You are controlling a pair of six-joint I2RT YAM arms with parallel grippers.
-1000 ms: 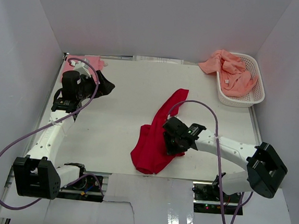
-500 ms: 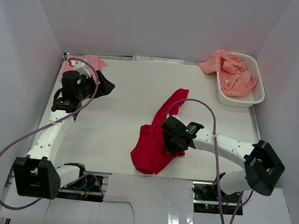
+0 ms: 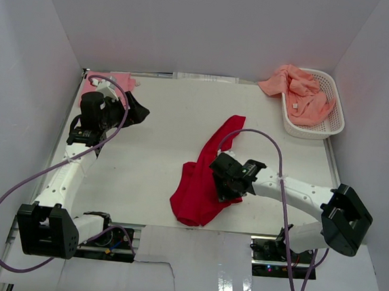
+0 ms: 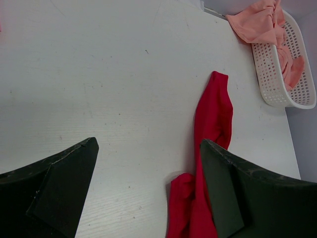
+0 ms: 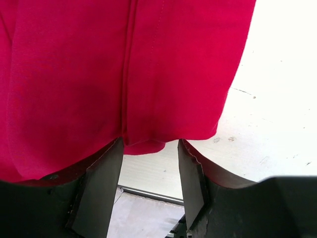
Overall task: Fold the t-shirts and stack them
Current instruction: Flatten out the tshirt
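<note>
A bright red t-shirt (image 3: pixel 201 180) lies bunched in a long strip on the white table (image 3: pixel 160 149). It also shows in the left wrist view (image 4: pixel 213 114). My right gripper (image 3: pixel 224 182) sits low over its right edge. In the right wrist view the right gripper (image 5: pixel 148 173) is open, and the red shirt's hem (image 5: pixel 143 74) hangs at the tips of its fingers (image 5: pixel 99 188). My left gripper (image 3: pixel 133 109) is open and empty at the back left, beside a light pink shirt (image 3: pixel 115 81). In its own view the left gripper (image 4: pixel 148 188) is spread wide above bare table. Salmon-orange shirts (image 3: pixel 298 90) fill the basket.
A white latticed basket (image 3: pixel 333 123) stands at the back right corner, also in the left wrist view (image 4: pixel 277 74), with salmon cloth (image 4: pixel 257 25) spilling over its left rim. White walls close in the table on three sides. The table's near edge (image 5: pixel 148 191) runs just under the right fingers.
My right gripper has shifted very slightly over the red shirt's right edge. The left arm and the shirts have not moved.
</note>
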